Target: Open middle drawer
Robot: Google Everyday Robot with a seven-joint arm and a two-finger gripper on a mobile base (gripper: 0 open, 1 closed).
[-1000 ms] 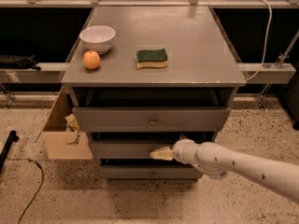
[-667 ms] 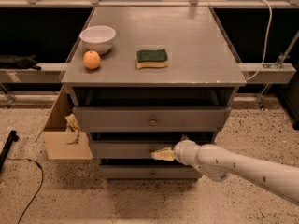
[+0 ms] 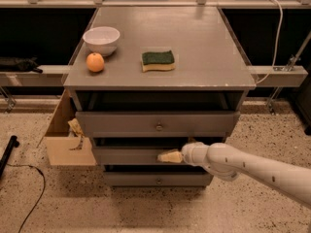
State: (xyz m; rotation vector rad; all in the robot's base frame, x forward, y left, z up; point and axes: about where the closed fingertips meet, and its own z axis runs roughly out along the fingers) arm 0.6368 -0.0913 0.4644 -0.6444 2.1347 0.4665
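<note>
Reaching in from right, gripper (image 3: 168,156) sits at centre of middle drawer (image 3: 126,156) front, covering spot where knob should be. Clamped on knob or not: cannot tell. Drawer lies between top drawer (image 3: 121,124) and bottom drawer (image 3: 131,179), apparently near shut. Placement suits straight outward pull.

On the bench (image 3: 209,47), upper left: bowl (image 3: 101,39) behind orange (image 3: 95,62), sponge (image 3: 158,60) to their right. Lower centre, the end effector (image 3: 170,156) meets the middle drawer (image 3: 126,155) front.

Three drawers (image 3: 159,123), one bowl (image 3: 101,39), one claw (image 3: 169,156) at middle drawer (image 3: 126,155).
</note>
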